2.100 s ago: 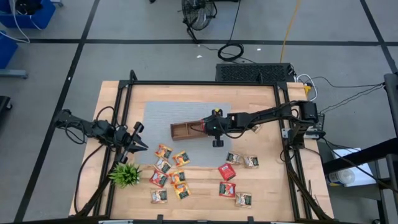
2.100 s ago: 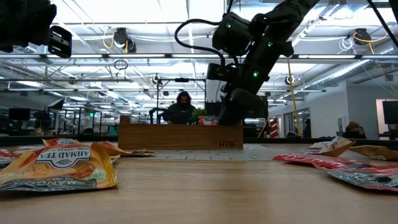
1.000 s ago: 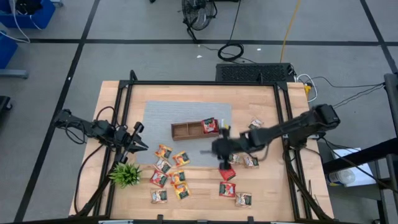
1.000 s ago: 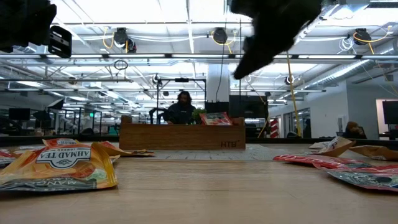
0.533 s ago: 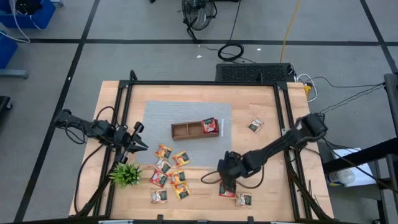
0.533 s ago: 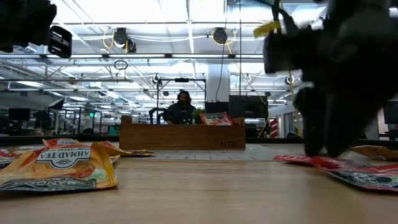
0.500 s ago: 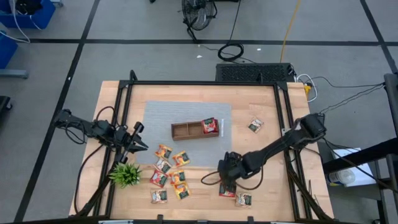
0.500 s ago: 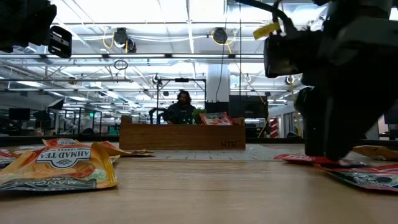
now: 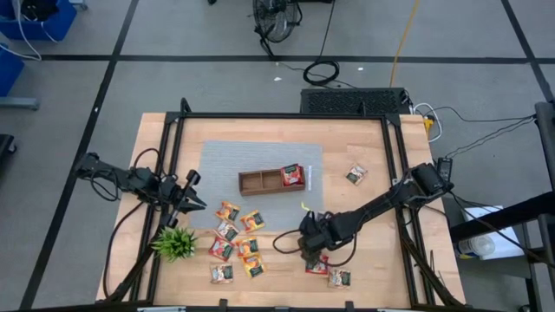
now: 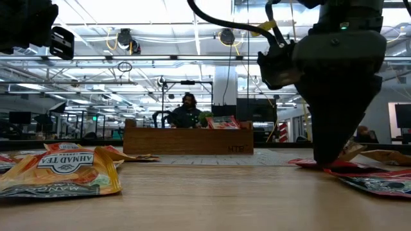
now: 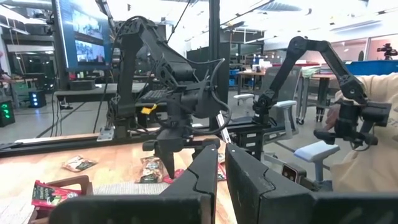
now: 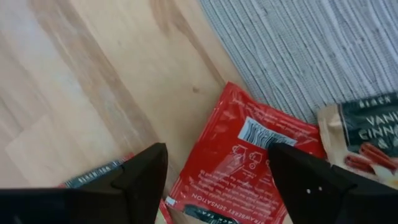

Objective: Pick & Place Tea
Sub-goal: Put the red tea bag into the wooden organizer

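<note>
In the high view the right claw (image 9: pixel 314 251) and its arm cover most of a red sachet (image 9: pixel 317 264) near the table's front edge; how the claw meets it cannot be told there. Prints on the sachets left of it (image 9: pixel 234 243) are too small to read. In the right wrist view a pale sachet (image 12: pixel 367 134) is cut off by the picture's edge. The tray's (image 10: pixel 186 140) compartments are hidden behind its wall in the low view.

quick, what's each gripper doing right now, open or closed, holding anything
Left gripper: closed, holding nothing, parked at the table's left edge.
Right gripper: open, empty, poised over a red tea sachet beside the grey mat.
</note>
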Robot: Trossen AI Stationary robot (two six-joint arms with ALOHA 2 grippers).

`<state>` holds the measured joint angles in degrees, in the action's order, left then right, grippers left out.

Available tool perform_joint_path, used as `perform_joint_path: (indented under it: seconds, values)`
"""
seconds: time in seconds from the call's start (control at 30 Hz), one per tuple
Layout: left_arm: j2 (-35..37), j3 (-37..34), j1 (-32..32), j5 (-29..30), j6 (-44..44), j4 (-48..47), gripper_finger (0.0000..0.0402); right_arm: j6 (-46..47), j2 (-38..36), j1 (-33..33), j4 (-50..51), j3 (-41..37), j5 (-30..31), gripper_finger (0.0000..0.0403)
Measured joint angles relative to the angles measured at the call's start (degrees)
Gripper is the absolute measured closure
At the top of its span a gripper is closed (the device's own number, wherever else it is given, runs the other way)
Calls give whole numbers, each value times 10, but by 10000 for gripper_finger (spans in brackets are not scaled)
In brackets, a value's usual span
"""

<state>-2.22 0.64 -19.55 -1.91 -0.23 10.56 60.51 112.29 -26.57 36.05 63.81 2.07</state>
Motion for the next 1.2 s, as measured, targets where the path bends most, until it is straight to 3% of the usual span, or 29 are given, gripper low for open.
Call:
perform_joint_path:
  seconds: [0.3, 0.67, 0.8, 0.93, 1.2]
  values:
    - [0, 0, 0, 0, 0, 0, 366, 16, 0, 5, 8, 0, -3, 202]
    - [0, 0, 0, 0, 0, 0, 366, -60, -1, 3, -3, -2, -15, 389]
    - [0, 0, 0, 0, 0, 0, 366, -91, -20, 1, -41, -8, -28, 391]
    - [0, 0, 0, 0, 0, 0, 366, -112, -83, 1, -78, -11, -22, 397]
    - [0, 0, 0, 0, 0, 0, 366, -207, -194, -9, -151, -9, 82, 398]
